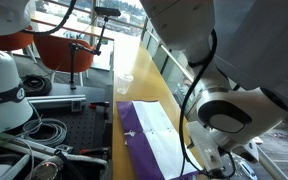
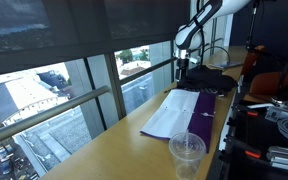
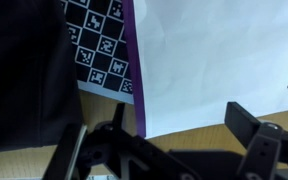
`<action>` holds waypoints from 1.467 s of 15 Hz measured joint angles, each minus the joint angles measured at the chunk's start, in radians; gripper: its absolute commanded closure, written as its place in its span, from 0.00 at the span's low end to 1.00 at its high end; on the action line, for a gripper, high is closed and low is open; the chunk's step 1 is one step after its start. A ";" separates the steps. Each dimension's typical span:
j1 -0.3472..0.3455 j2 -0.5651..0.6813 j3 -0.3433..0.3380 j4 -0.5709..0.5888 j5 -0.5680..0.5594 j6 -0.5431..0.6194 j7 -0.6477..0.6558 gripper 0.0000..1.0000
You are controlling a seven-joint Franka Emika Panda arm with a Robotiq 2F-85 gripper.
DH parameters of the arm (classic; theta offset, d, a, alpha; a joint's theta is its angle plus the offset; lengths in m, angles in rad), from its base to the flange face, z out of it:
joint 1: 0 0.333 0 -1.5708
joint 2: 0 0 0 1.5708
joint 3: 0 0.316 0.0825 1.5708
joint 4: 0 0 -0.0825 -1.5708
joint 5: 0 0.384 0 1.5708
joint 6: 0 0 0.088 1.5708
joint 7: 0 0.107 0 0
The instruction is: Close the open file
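The thin flat purple folder point(image 2: 208, 112) holds plain white paper sheets point(image 2: 174, 115). The long wooden table point(image 2: 124, 150) is pale tan. In the wrist view, a dark board point(image 3: 99, 45) bears black-and-white square markers, and the metal tool point(image 3: 164, 150) is black.

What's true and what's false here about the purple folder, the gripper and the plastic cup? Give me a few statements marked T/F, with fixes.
1. The thin, flat purple folder lies open, with its white paper sheets showing. True.
2. The Robotiq gripper is shut on the folder's cover. False: in the wrist view its jaws stand apart with nothing between them.
3. The clear plastic cup stands upright on the long wooden table. True.
4. The folder lies on the floor. False: it lies flat on the table.
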 measured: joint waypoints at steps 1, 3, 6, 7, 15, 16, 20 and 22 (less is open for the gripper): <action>-0.001 0.021 0.002 0.020 0.000 -0.007 0.000 0.00; -0.002 0.054 0.008 0.051 0.000 -0.014 -0.001 0.00; -0.006 0.097 0.010 0.093 0.000 -0.030 -0.002 0.00; -0.009 0.109 0.011 0.107 0.000 -0.039 -0.004 0.00; -0.033 0.161 0.030 0.177 0.000 -0.097 -0.019 0.00; -0.035 0.166 0.032 0.183 0.000 -0.105 -0.019 0.00; -0.045 0.184 0.038 0.204 0.001 -0.124 -0.021 0.26; -0.049 0.188 0.042 0.207 0.004 -0.126 -0.023 0.31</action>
